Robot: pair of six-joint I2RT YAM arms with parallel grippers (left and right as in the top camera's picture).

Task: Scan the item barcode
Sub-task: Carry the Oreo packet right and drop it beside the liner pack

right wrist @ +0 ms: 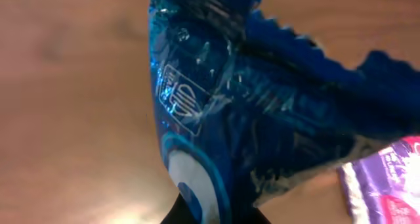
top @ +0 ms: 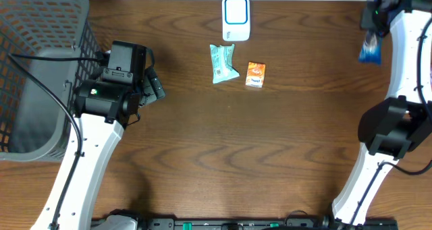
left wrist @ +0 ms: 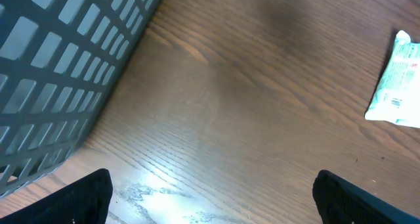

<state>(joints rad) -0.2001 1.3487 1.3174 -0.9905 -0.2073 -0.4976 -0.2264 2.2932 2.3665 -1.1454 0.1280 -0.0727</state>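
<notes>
While the right end effector (top: 373, 27) was clenched on the blue packet (top: 370, 49) over the table's (top: 216, 156) far right corner, the white scanner (top: 236, 18) lay well apart to its left; the left end effector (top: 154, 87) hung released near the basket (top: 67, 14)

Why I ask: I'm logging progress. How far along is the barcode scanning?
Done: the blue packet is lifted, pinched in the shut right fingers. In hand: it hangs at the far right, well away from the scanner. Left: present it to the scanner; the green packet and orange box lie untouched beside it, and the left fingers are open and empty by the basket.
</notes>
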